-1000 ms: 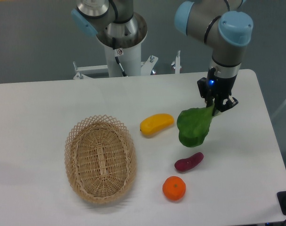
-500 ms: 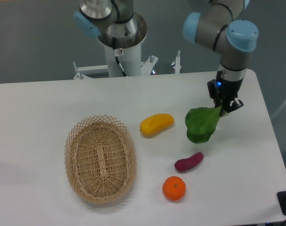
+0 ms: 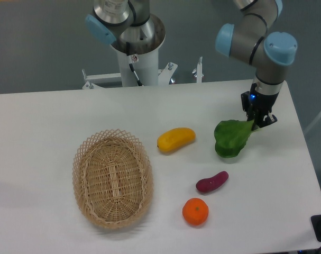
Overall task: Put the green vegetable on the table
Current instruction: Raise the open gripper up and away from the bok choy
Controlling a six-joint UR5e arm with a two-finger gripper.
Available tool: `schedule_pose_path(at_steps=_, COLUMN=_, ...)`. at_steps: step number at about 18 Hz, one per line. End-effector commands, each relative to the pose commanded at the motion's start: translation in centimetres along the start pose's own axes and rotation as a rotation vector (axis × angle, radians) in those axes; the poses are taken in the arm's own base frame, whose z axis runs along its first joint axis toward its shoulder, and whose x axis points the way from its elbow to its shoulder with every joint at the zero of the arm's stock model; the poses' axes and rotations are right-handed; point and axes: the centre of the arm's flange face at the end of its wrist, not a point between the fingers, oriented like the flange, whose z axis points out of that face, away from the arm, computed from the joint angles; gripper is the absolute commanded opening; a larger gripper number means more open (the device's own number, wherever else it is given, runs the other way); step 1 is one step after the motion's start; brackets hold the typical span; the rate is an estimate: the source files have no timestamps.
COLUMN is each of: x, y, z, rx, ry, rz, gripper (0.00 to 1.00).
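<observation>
The green vegetable (image 3: 231, 138) is a broad dark-green leaf hanging from my gripper (image 3: 257, 123) at the right of the white table (image 3: 54, 121). The gripper is shut on the leaf's stalk end, which is hidden between the fingers. The leaf droops down and to the left, its lower edge at or just above the tabletop; I cannot tell whether it touches.
A yellow fruit (image 3: 176, 139) lies left of the leaf. A purple vegetable (image 3: 212, 182) and an orange (image 3: 195, 211) lie below it. An oval wicker basket (image 3: 112, 177) stands at the left. The table's right edge is close to the gripper.
The gripper has moved to the right with the leaf in it, and the leaf now hangs lower and more folded.
</observation>
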Motion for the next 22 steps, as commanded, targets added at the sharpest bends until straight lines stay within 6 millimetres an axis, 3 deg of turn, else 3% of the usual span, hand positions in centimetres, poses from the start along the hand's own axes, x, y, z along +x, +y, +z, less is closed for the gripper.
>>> schedule_pose_path(at_steps=3, x=0.1, y=0.4, z=0.2, rx=0.002, ry=0.005, rz=-0.016, gripper=0.39)
schedule_pose_path(at_steps=4, x=0.1, y=0.4, z=0.2, rx=0.002, ry=0.005, rz=-0.018, gripper=0.46)
schedule_pose_path(at_steps=5, x=0.1, y=0.4, z=0.2, rx=0.002, ry=0.005, rz=-0.018, gripper=0.63)
schedule_pose_path(at_steps=6, x=0.0, y=0.4, z=0.1, rx=0.0, ry=0.001, rz=-0.015, gripper=0.88)
schedule_pose_path(at_steps=7, x=0.0, y=0.4, z=0.1, rx=0.0, ry=0.002, rz=-0.02, gripper=1.0)
schedule_pose_path(at_steps=10, x=0.6, y=0.4, z=0.3, rx=-0.002, ry=0.012, rz=-0.035, gripper=1.0)
schedule_pose_path(at_steps=13, x=0.2, y=0.4, z=-1.5, rx=-0.019, ry=-0.019, rz=-0.041, gripper=1.0)
schedule_pose_path(at_steps=16, x=-1.3, y=-0.7, z=-6.8, rx=-0.03, ry=-0.119, rz=-0.034, gripper=1.0)
schedule_pose_path(at_steps=18, x=-2.8, y=-1.8, z=-9.4, rx=0.007, ry=-0.187, rz=-0.09, gripper=1.0)
schedule_pose_path(at_steps=22, x=-3.4, y=-2.0, z=-15.1, rx=-0.005, ry=-0.222, rz=-0.119, gripper=1.0)
